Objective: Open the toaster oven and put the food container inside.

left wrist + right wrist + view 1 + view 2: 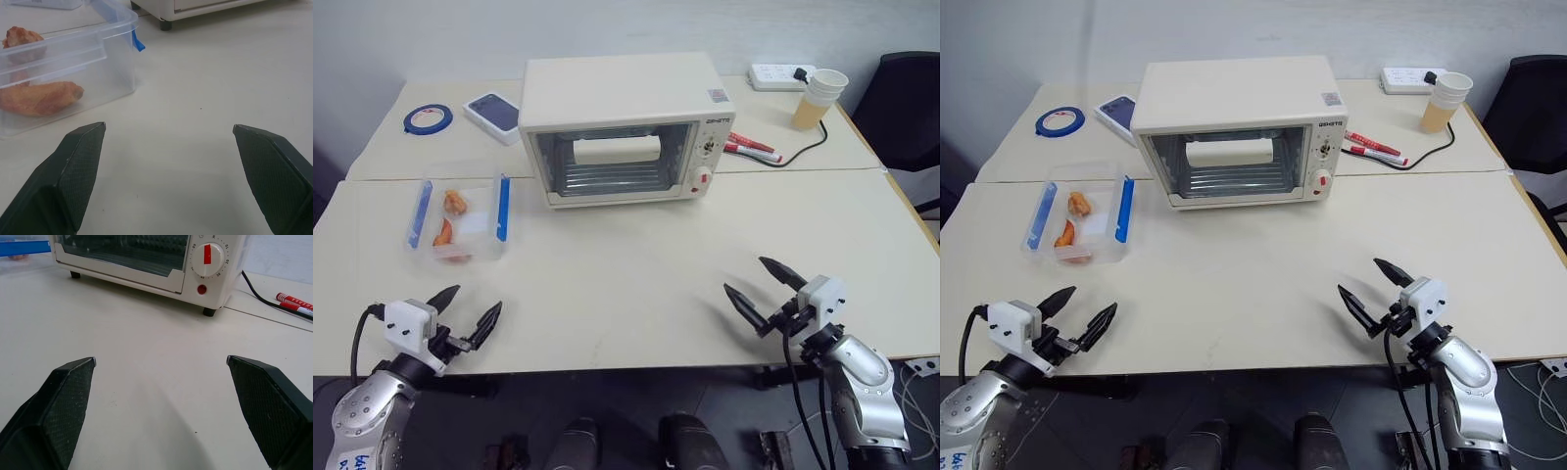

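Two claws, left gripper (465, 315) and right gripper (766, 285), spread wide, empty | clear plastic food container (460, 219) ahead of left | cream-white toaster oven (625, 127), door closed, beyond both

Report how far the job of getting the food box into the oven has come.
Nothing looks done yet. The oven has its glass door shut, and the food box sits on the table to the oven's left, no lid on. Nothing is in hand: the left claw and the right claw are both open and empty near the table's front edge. Left: open the door, pick up the box, put it inside.
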Tool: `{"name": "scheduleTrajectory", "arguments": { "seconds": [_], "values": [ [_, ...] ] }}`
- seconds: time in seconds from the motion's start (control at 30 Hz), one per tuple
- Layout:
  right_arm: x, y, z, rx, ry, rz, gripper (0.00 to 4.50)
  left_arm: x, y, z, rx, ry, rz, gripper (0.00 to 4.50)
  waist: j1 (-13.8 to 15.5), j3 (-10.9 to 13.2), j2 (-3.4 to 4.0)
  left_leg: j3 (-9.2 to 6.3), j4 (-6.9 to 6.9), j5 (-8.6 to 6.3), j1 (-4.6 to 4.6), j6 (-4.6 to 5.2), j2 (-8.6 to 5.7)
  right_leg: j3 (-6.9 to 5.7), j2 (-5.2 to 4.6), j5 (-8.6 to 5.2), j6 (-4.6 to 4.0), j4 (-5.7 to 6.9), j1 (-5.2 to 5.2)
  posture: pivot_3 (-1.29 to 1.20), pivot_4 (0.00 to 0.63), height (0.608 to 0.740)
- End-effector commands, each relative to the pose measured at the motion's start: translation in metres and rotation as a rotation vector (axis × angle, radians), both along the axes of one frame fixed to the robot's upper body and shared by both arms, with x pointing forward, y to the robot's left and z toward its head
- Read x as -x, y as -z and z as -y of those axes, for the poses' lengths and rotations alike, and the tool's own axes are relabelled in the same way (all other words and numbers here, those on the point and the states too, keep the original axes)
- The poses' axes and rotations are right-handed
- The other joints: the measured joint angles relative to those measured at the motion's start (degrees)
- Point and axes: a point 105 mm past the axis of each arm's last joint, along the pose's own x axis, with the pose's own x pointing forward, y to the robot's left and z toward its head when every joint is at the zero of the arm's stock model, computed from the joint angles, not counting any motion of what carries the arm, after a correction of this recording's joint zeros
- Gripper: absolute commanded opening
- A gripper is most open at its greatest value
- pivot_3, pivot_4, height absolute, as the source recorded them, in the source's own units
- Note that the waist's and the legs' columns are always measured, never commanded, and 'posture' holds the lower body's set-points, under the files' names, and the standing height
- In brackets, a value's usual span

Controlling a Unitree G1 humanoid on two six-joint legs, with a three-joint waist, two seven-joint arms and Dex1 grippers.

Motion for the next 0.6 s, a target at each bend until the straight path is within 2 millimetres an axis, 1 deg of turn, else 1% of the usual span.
{"name": "scheduleTrajectory", "arguments": {
  "seconds": [0.03,0.13,0.27,0.3,0.37,0.43,0.5,0.6],
  "values": [
    [0.002,-0.01,-0.006,-0.008,-0.025,0.029,4.5,0.0,-0.012,0.001,-0.021,0.003,0.034,4.41,0.0,0.0,0.0,0.0,0.0,0.0,0.0,0.0,0.0,0.0,0.0,0.0,0.0,0.0,0.0,0.0,0.15,0.74],
    [0.003,-0.013,-0.011,-0.025,-0.065,0.023,4.5,0.006,-0.02,0.003,0.093,0.037,0.045,4.41,-0.01,0.0,0.0,0.0,0.0,0.0,-0.01,0.0,-0.01,0.01,-0.01,0.0,0.0,0.0,0.0,0.0,0.15,0.74],
    [0.005,-0.028,-0.02,-0.056,-0.138,0.028,4.5,0.021,-0.02,0.006,0.101,0.138,-0.009,4.41,-0.13,0.0,0.01,-0.03,-0.03,0.0,-0.01,-0.01,0.03,0.07,-0.02,0.0,0.0,-0.04,0.0,0.0,0.15,0.74],
    [0.006,-0.037,-0.024,-0.06,-0.168,0.04,4.5,0.025,-0.027,0.011,0.101,0.204,-0.024,4.41,-0.1,0.0,0.02,-0.02,-0.04,-0.01,-0.01,-0.01,0.03,0.07,-0.02,0.0,0.0,-0.04,0.0,0.0,0.15,0.74],
    [0.008,-0.06,-0.029,-0.062,-0.207,0.08,4.5,0.026,-0.059,0.015,0.09,0.303,0.03,4.41,-0.09,0.01,0.04,-0.07,-0.03,-0.01,-0.05,-0.01,0.06,0.08,-0.01,-0.01,-0.02,-0.06,-0.01,0.0,0.15,0.74],
    [0.011,-0.077,-0.031,-0.06,-0.238,0.103,4.5,0.025,-0.088,0.019,0.069,0.41,0.065,4.41,0.26,0.02,0.04,-0.13,0.03,0.0,-0.11,-0.01,0.06,0.17,-0.02,-0.01,-0.03,-0.07,-0.01,0.0,0.15,0.74],
    [0.013,-0.083,-0.034,-0.051,-0.269,0.103,4.5,0.022,-0.1,0.021,0.045,0.487,0.041,4.41,0.54,0.01,0.05,-0.35,0.09,0.02,-0.15,-0.05,0.04,-0.01,-0.05,0.02,-0.08,-0.11,0.07,0.0,0.15,0.74],
    [0.012,-0.087,-0.036,-0.039,-0.304,0.1,4.5,0.014,-0.104,0.018,0.017,0.542,-0.001,4.41,0.5,0.0,0.1,-0.34,-0.04,0.01,-0.11,-0.03,-0.05,0.0,-0.09,0.02,-0.09,-0.19,0.1,0.0,0.15,0.74]
  ]
}}
